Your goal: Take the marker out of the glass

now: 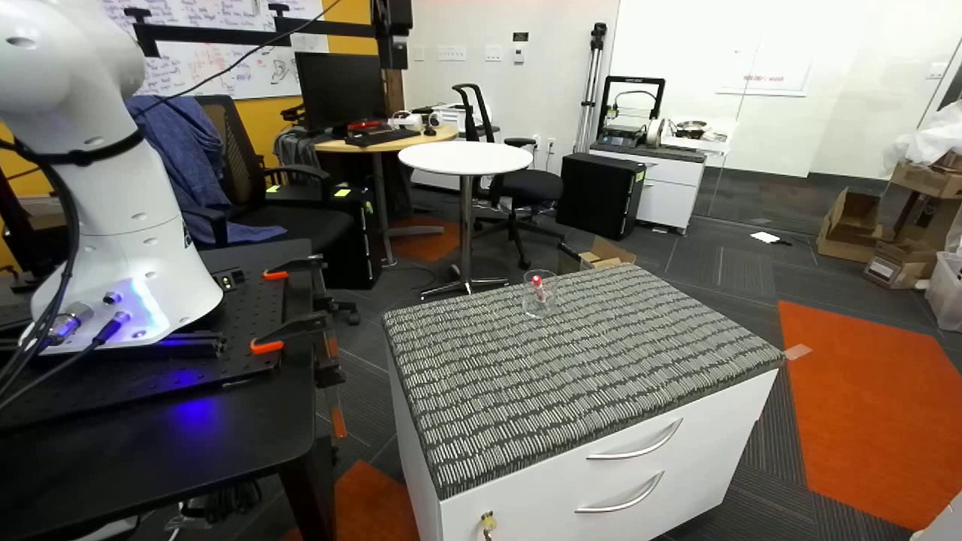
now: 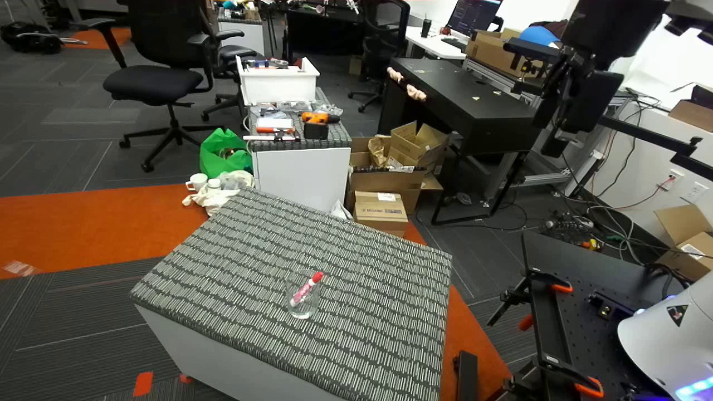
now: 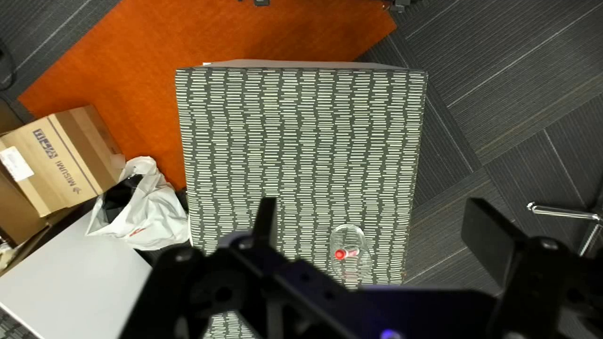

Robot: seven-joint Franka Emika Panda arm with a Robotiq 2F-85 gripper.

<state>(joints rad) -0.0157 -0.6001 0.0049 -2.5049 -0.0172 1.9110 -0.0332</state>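
The clear glass (image 1: 533, 308) stands upright on a patterned cabinet top, near its far edge in an exterior view. The glass also shows in another exterior view (image 2: 301, 313). The marker (image 2: 303, 291), red and whitish, leans inside the glass with its red end up. It shows as a small red tip in an exterior view (image 1: 537, 282). In the wrist view the marker (image 3: 346, 254) and glass (image 3: 347, 230) lie far below, in the gap between my fingers. My gripper (image 3: 372, 212) is open and empty. I cannot surely make it out in the exterior views.
The patterned cabinet top (image 1: 601, 361) stands beside the black robot table (image 1: 225, 443), with a gap between them. Cardboard boxes (image 3: 61, 155), a white bag (image 3: 150, 212) and a white cabinet (image 3: 80, 282) stand beside it. A dark bar (image 2: 646, 133) hangs above.
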